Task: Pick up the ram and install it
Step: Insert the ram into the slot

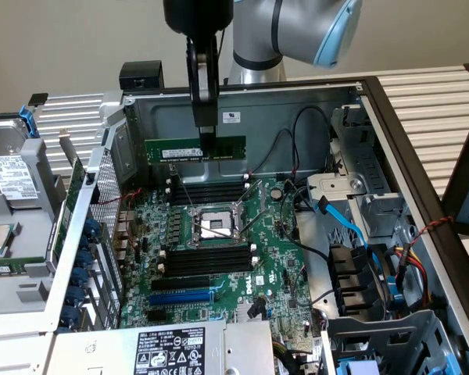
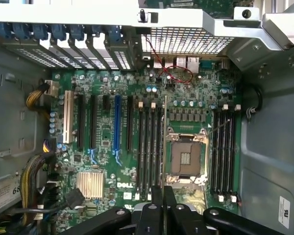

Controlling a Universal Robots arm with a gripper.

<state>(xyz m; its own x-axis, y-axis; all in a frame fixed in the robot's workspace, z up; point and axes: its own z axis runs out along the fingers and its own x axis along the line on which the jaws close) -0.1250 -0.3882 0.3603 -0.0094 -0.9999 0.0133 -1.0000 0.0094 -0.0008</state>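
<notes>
The pincer (image 1: 207, 142) is clamped shut on the ram (image 1: 228, 148), pinching the top edge of the green stick close to its middle, and the stick is up in the air, well clear of the motherboard (image 1: 277, 269). In the exterior view it hangs level, its long axis running from that view's left to its right, in front of the case's back wall (image 1: 297, 98).

Down the wrist view, the pincer (image 2: 163, 200) looks straight along the ram (image 2: 165, 142), which is edge-on, just a thin line. That line runs parallel to the black memory slots. It sits between the CPU socket (image 2: 186, 156) and the near bank of slots (image 2: 149, 147), the bank on the side of the blue expansion slot (image 2: 117, 122). The far bank (image 2: 223, 147) lies on the other side of the socket, well apart from the line. In my judgement the stick is already lined up with the slots lengthwise, but which slot lies directly under it I cannot tell.

As for room, the board around the socket is low and open. The cables (image 1: 344, 226) gather at the exterior view's right and the slotted bracket wall (image 1: 78, 234) at its left. Both are clear of the ram's ends as it hangs now.
</notes>
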